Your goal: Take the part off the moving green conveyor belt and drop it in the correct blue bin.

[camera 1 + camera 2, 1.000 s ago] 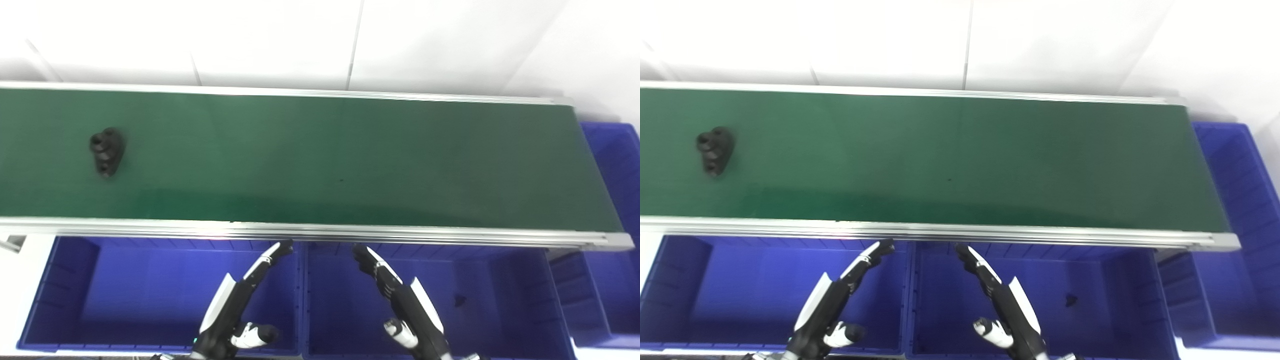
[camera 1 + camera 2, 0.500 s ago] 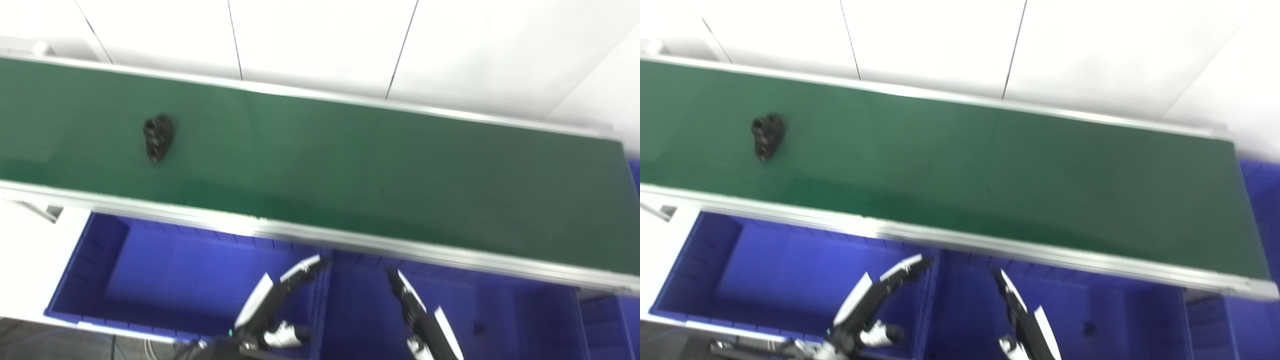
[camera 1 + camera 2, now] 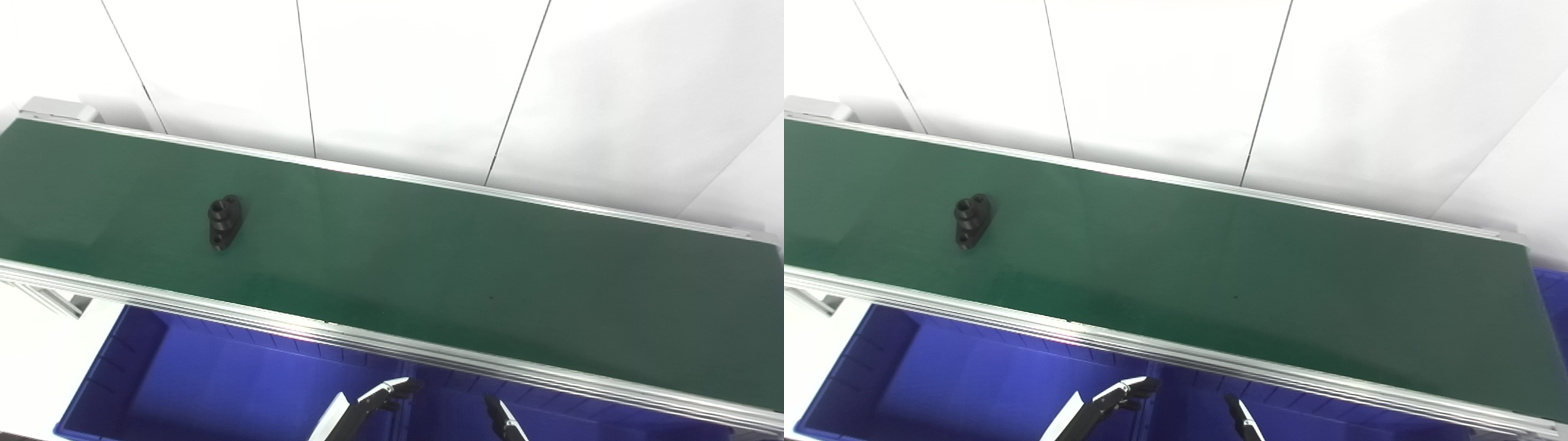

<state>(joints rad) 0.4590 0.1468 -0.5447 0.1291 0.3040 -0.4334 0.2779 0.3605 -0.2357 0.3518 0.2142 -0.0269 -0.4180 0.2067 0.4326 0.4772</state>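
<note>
A black part [image 3: 224, 223] with round holes lies on the green conveyor belt [image 3: 459, 269], toward its left end and about midway across it. Both hands are far from it, low over the blue bins at the picture's bottom edge. Only the outstretched fingers of my left hand [image 3: 367, 407] show, above the wall between the left bin [image 3: 202, 392] and the middle bin [image 3: 453, 416]. A sliver of my right hand [image 3: 505, 422] shows over the middle bin, fingers straight. Neither hand holds anything.
An aluminium rail [image 3: 343, 334] runs along the belt's front edge, between the hands and the part. A corner of another blue bin [image 3: 1552, 288] shows past the belt's right end. White wall panels stand behind the belt.
The camera has tilted up and turned left, so the hands have slid almost out of the bottom edge. The black part looks a little further right along the belt.
</note>
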